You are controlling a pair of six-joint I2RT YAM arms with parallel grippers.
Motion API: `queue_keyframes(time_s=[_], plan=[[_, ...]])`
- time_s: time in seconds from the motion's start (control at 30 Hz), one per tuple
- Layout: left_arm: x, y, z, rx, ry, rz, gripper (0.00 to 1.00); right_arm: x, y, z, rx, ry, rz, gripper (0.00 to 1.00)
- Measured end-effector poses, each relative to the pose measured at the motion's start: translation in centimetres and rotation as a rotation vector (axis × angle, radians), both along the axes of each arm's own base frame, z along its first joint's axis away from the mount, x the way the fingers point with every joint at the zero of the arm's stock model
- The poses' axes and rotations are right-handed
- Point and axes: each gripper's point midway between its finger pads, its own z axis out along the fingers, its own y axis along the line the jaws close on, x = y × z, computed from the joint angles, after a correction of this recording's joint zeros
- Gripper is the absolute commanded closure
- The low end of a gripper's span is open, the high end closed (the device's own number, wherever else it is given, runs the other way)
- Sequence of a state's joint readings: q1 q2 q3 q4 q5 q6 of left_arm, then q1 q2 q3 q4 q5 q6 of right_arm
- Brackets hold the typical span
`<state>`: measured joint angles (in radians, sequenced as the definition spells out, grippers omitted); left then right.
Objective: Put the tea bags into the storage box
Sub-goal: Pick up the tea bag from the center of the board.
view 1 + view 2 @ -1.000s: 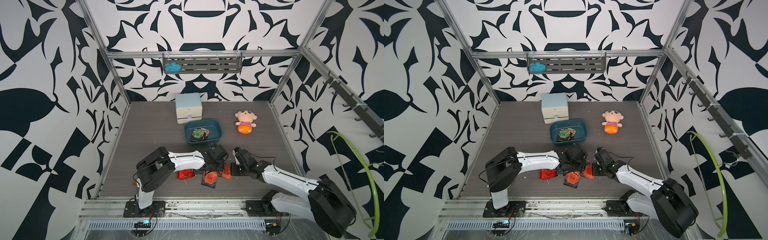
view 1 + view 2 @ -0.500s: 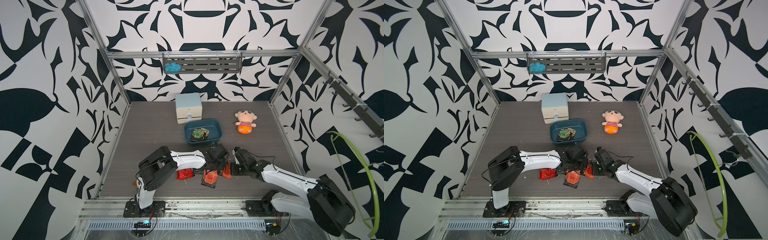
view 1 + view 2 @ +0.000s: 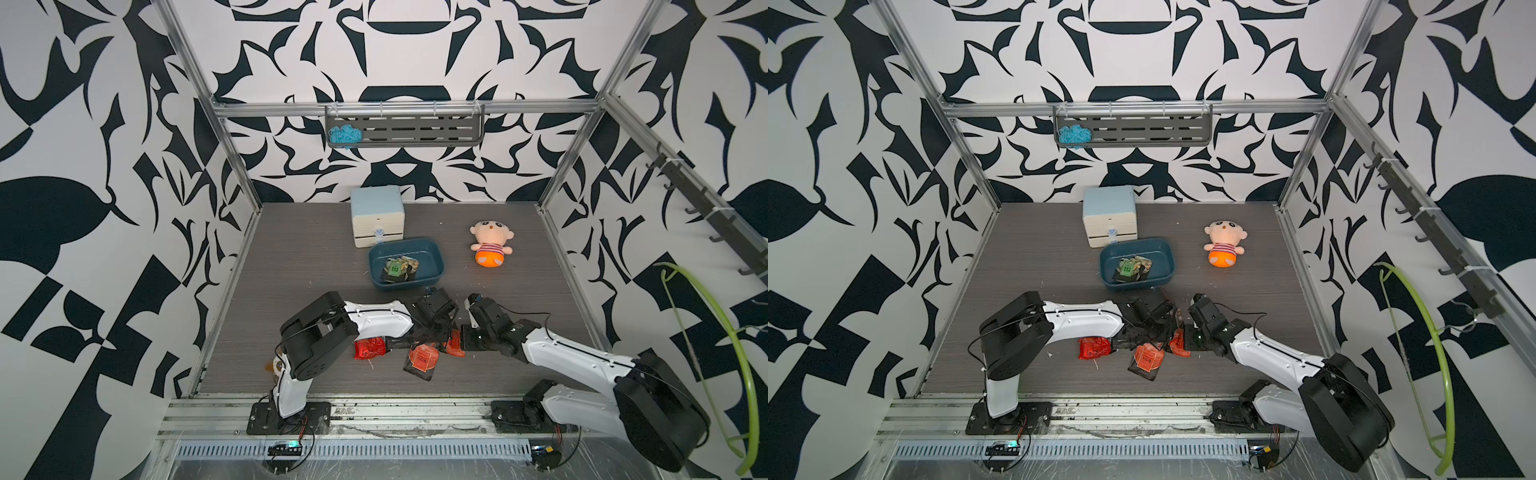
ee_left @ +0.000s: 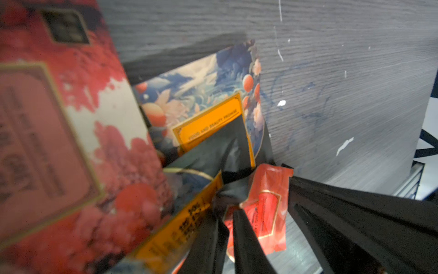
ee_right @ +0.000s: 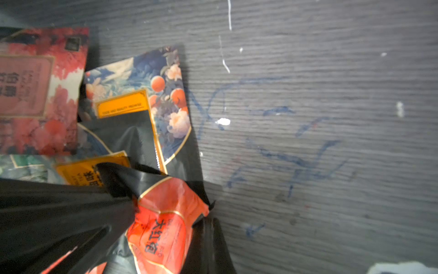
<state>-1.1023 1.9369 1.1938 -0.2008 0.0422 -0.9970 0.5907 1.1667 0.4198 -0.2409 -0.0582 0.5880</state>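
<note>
The teal storage box (image 3: 436, 253) sits mid-table with a few tea bags (image 3: 399, 269) inside. Nearer the front lie a red tea bag (image 3: 368, 347), a black one with an orange disc (image 3: 422, 359) and an orange-red one (image 3: 456, 344). My left gripper (image 3: 442, 332) is low over this pile. In the left wrist view its jaws (image 4: 228, 213) are closing on the edge of the orange-red tea bag (image 4: 265, 206). My right gripper (image 3: 465, 338) is shut on the edge of that same bag (image 5: 163, 225). Floral tea bags (image 5: 142, 95) lie beneath.
A pale blue drawer cabinet (image 3: 377, 216) stands just behind the box. A plush doll (image 3: 490, 243) lies at the back right. A wall shelf (image 3: 405, 129) holds blue yarn. A green hose (image 3: 706, 332) loops outside the right frame.
The left jaws have narrowed onto the orange-red tea bag. Both arms have stayed almost in place over the pile.
</note>
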Motion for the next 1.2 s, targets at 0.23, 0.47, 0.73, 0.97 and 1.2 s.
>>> queue_keyframes(time_s=[0.23, 0.47, 0.73, 0.97, 1.2], plan=[[-0.1, 0.2, -0.1, 0.011, 0.003, -0.005, 0.93, 0.1, -0.2, 0.4, -0.004, -0.019, -0.008, 0.98], [-0.2, 0.4, 0.6, 0.007, -0.002, -0.009, 1.0, 0.8, -0.5, 2.8, 0.039, -0.122, -0.035, 0.98], [0.0, 0.3, 3.8, -0.044, -0.038, -0.004, 1.0, 1.0, -1.3, 4.1, 0.054, -0.199, -0.072, 0.95], [0.4, 0.8, 5.5, -0.057, -0.068, 0.013, 1.0, 1.2, -1.9, 4.9, 0.057, -0.239, -0.109, 0.74], [0.9, 1.4, 7.0, -0.068, -0.093, 0.017, 1.0, 1.3, -2.4, 5.5, 0.063, -0.27, -0.141, 0.64]])
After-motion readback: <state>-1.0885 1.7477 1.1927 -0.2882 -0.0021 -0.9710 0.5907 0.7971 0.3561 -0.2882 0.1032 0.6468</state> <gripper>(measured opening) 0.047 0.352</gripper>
